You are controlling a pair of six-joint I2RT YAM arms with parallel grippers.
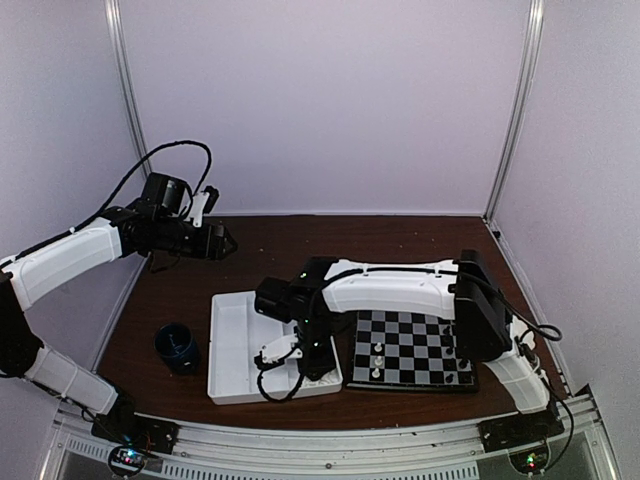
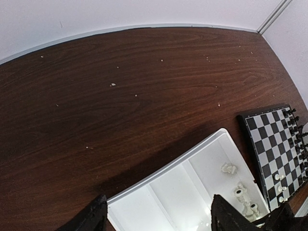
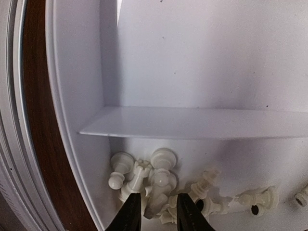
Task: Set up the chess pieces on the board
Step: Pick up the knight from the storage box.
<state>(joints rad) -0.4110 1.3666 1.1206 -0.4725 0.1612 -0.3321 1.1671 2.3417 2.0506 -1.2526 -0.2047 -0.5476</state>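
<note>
R gripper: my right gripper [image 3: 156, 214] is down inside the white tray [image 3: 192, 122]. Jaws are narrowed to a small gap with a white piece between the tips. I can't tell if it's clamped or only straddled.
L gripper: my left gripper [image 2: 159, 221] hangs high over the table [image 2: 120, 96], well apart from tray & board. Jaws are wide, nothing in them.
Pieces by R hand: a heap of white chess pieces [image 3: 161, 180] lies right under & just ahead of my right tips, in the tray's corner compartment. A few more are strewn to the right of the tips.
Board: the board [image 1: 415, 345] lies flat just right of my right gripper, beside the tray.
Done so far: a few white men on the board [image 2: 278, 177], near the edge closest to my right hand. Black pieces [image 2: 294, 126] are lined along the opposite edge; too small to count.
Left to do: most of the white set is in the tray, so I judge white's side barely begun. Black's side looks further along, but my own arm hides part of it.
Stage: I judge this a pick from the heap.
Other: blue cup [image 1: 178, 345], left of the tray, far side from my right hand.
Writing: no brand, label or text readable anywhere.
</note>
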